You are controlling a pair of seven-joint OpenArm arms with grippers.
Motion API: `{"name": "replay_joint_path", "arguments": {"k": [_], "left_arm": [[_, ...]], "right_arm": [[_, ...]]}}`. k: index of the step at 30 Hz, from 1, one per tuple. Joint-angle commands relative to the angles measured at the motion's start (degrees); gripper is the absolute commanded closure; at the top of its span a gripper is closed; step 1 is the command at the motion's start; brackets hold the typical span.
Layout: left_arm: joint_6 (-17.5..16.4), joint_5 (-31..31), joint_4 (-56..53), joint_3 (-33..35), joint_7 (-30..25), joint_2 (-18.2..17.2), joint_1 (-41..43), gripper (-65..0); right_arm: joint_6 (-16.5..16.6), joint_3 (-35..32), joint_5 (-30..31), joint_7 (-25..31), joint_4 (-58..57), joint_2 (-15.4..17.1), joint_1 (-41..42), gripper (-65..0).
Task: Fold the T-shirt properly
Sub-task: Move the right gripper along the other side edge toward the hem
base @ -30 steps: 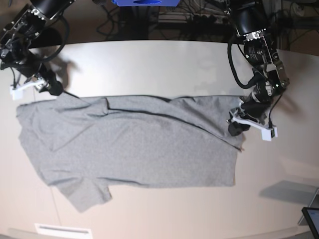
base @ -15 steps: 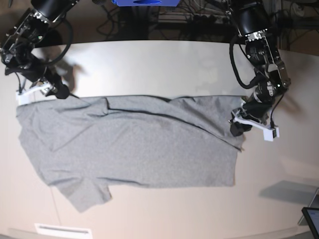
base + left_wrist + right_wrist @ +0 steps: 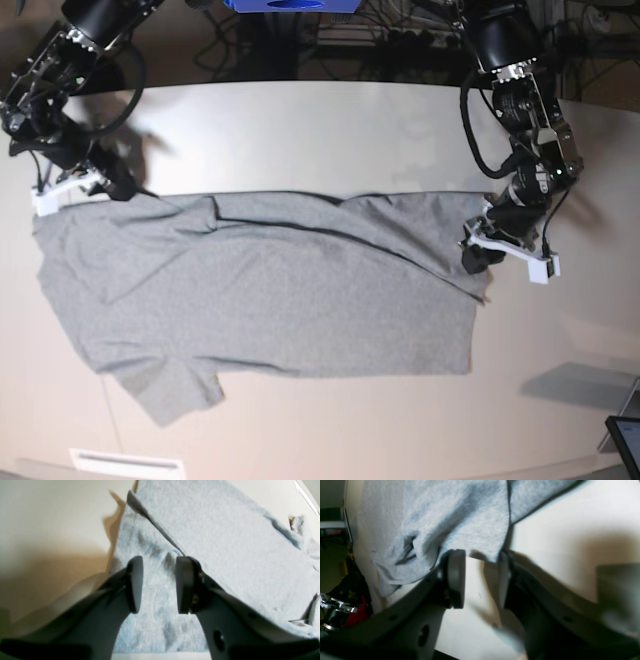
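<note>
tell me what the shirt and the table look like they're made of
T-shirt: soft knit, probably cotton jersey, matte heather grey; it shows speckled fibres and limp folds. Table: smooth hard beige top, maybe laminate; it shows a faint sheen and soft reflections.

No legible text, as far as visible.

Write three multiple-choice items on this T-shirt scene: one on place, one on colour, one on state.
1. Where is the left gripper?
A. over the shirt's hem corner
B. over bare table
C. above a sleeve

2. What colour is the T-shirt?
A. black
B. white
C. grey

3. How does the T-shirt lie?
A. folded into a neat square
B. spread out, top edge turned over
C. hanging off the table

Answers: A, the left wrist view shows fabric between its parted fingers; C, heather grey in every view; B, the base view shows it laid wide with a diagonal flap along the top.
</note>
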Motion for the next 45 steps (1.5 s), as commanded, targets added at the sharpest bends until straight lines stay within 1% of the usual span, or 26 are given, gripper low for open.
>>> {"name": "replay_joint_path", "arguments": {"k": [1,6,10,17,20,25,31,34,42,45], "left_arm": [[-0.38,-0.94,1.02,-0.15,-1.05,-0.61,-0.89,-21.5],[-0.38,-0.94,0.93,-0.15,-1.05,-0.61,-0.98,-21.5],[-0.38,-0.94,0.93,-0.15,-1.05,-0.61,-0.98,-21.5],[-0.38,-0.94,0.93,-0.15,-1.05,-0.61,-0.89,-21.5],[-0.38,-0.94,0.93,-0.15,-1.05,-0.61,-0.89,-21.5],[-0.38,-0.94,0.93,-0.15,-1.05,-0.61,-0.80,-21.5],[-0.38,-0.94,0.93,-0.15,-1.05,-0.61,-0.10,-21.5],[-0.38,-0.94,0.93,-0.15,-1.05,-0.61,0.08,-21.5],[-0.38,-0.94,1.19,-0.15,-1.05,-0.61,1.13,-21.5],[-0.38,-0.94,1.19,-0.15,-1.05,-0.61,1.22,-21.5]], "right_arm": [[0.19,0.13,1.25,0.34,0.83,0.62,0.73,-15.4],[0.19,0.04,1.25,0.25,0.83,0.62,0.73,-8.1],[0.19,0.04,1.25,0.25,0.83,0.71,0.73,0.0],[0.19,-0.83,1.25,-0.36,1.44,0.88,1.17,-0.1],[0.19,-4.70,2.30,-0.54,1.44,2.64,1.61,-0.1],[0.10,-8.75,9.07,-0.10,1.44,5.63,2.23,-0.1],[0.10,-9.45,9.60,-0.10,1.44,8.53,4.78,-0.1],[0.19,-10.33,9.60,-0.10,1.44,9.41,6.53,-0.1],[0.19,-13.93,9.34,-0.01,0.91,9.59,12.16,-0.1],[0.19,-14.81,9.25,0.87,0.83,9.59,13.57,-0.1]]}}
